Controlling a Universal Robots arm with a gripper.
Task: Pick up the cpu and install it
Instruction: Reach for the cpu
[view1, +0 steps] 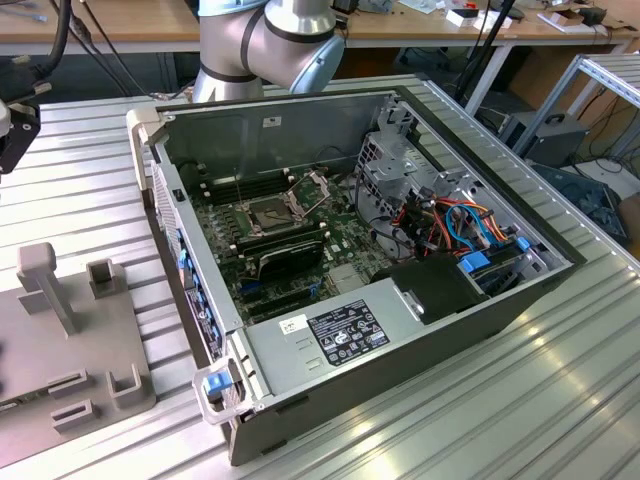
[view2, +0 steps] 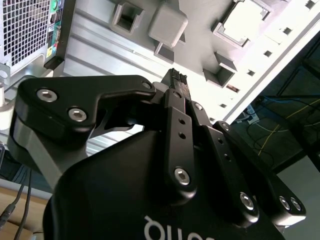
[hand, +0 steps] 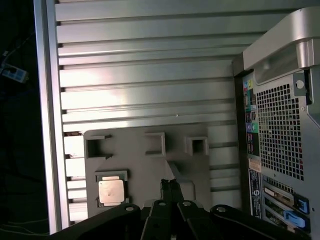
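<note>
End effector (hand: 170, 183) closed, empty, hovering over grey fixture plate (hand: 145, 165) on bench (hand: 145, 95) beside PC case (hand: 280, 125); cpu (hand: 111, 192) sits in a plate pocket nearby, untouched.

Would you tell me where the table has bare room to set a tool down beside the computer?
Bare table lies at the exterior view's lower right, beside the case. A narrow bare strip runs between the case and the grey fixture. The fixture is crowded: pockets, posts, the cpu. So is the case's inside.
</note>
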